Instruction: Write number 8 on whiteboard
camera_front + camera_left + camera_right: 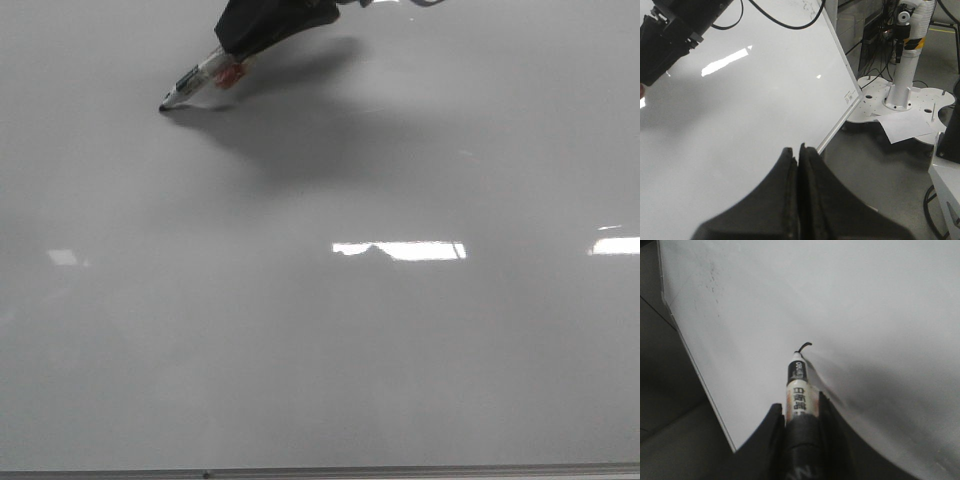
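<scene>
One short black stroke (pixel 804 346) is all that shows of the number so far, a small curl just beyond my marker's (pixel 798 385) tip. My right pincer (pixel 801 412) is clenched on the marker, holding it tilted with the tip touching the whiteboard (pixel 400 350) near its far left part. My left pincer (pixel 799 155) is pressed closed on nothing, near the board's edge.

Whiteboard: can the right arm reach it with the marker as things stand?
Likely yes. The right gripper holds the marker with its tip at the whiteboard, where a short black stroke already shows; nothing blocks it.
</scene>
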